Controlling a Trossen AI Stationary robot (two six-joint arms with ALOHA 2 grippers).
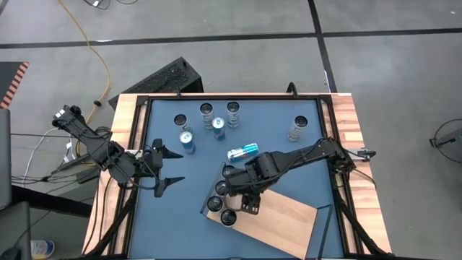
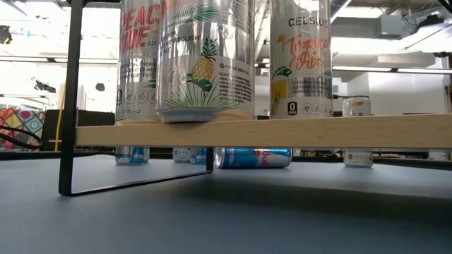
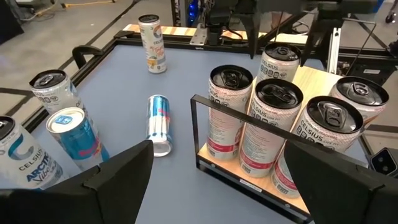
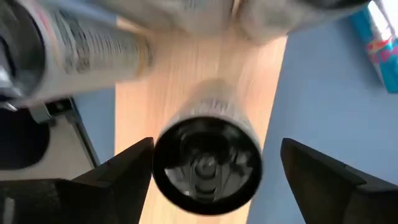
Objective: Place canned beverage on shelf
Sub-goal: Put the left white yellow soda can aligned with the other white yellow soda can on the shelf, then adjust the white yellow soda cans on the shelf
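I see the right tool (image 4: 211,168) spread around, not gripping, an upright can (image 4: 207,165) standing on the shelf (image 1: 281,220). Left tool (image 1: 167,167) hangs spread over the desk (image 1: 289,155), well apart.

"CELSIUS" — on shelf can (image 2: 301,56)
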